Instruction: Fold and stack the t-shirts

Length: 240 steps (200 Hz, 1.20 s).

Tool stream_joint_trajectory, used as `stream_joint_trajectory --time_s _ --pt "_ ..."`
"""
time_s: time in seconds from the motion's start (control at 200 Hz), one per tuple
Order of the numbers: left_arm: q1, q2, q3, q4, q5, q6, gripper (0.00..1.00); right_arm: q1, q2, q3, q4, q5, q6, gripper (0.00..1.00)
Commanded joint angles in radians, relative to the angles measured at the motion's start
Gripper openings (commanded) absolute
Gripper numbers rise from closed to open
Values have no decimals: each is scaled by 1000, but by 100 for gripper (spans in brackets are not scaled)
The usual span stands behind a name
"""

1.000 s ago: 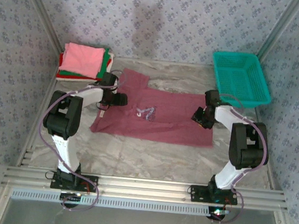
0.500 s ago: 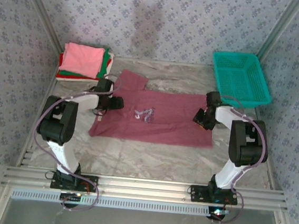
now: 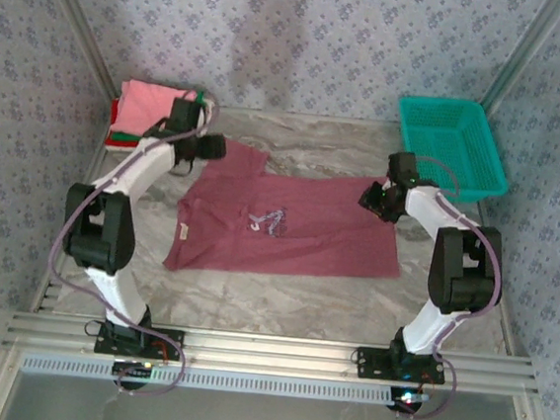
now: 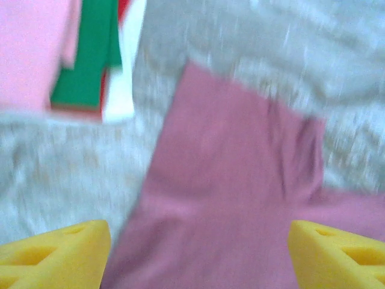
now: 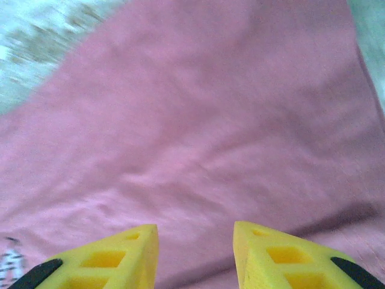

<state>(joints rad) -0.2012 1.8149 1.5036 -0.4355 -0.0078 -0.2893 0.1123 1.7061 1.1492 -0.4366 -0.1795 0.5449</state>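
At the far left of the grey marble-patterned table lay the stack of folded cotton t-shirts. Pink was on top, with green, red and white edges beneath. Just beside it hung my left gripper, its yellow fingers spread wide with nothing between them, over the far sleeve of the maroon short-sleeved t-shirt. That shirt lay across the middle of the table with its near side already folded in, white print facing up. My right gripper hovered at the shirt's far right corner, fingers partly apart and empty, with cloth showing through the gap. The teal plastic mesh basket stood at the far right, apart from the shirt.

I judged this the start of the next fold, with both grippers lining up over the far edge. The next move would call for lowering each, pinching the cloth, and carrying that edge evenly toward me.

Both wrist views were blurred, so I could not tell whether my fingertips touched the fabric. The print was too small to read, and the pink shirt mostly covered the lower shirts in the stack.
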Motion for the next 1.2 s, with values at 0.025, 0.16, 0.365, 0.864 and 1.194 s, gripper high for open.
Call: stream_joint_trajectory --time_s 0.025,0.16,0.365,0.864,1.194 --pt "22 199 199 -100 21 113 78 13 -15 72 23 -66 -55 41" --pt "35 334 353 -97 127 155 78 40 -75 54 113 -109 -131 44" --pt "43 517 583 -158 211 151 78 48 -132 14 214 -160 -188 52" --pt "46 802 931 -358 191 161 80 48 -153 1 227 -195 -165 54" --pt "49 878 1009 -411 284 94 63 33 -172 1 231 -215 -144 54"
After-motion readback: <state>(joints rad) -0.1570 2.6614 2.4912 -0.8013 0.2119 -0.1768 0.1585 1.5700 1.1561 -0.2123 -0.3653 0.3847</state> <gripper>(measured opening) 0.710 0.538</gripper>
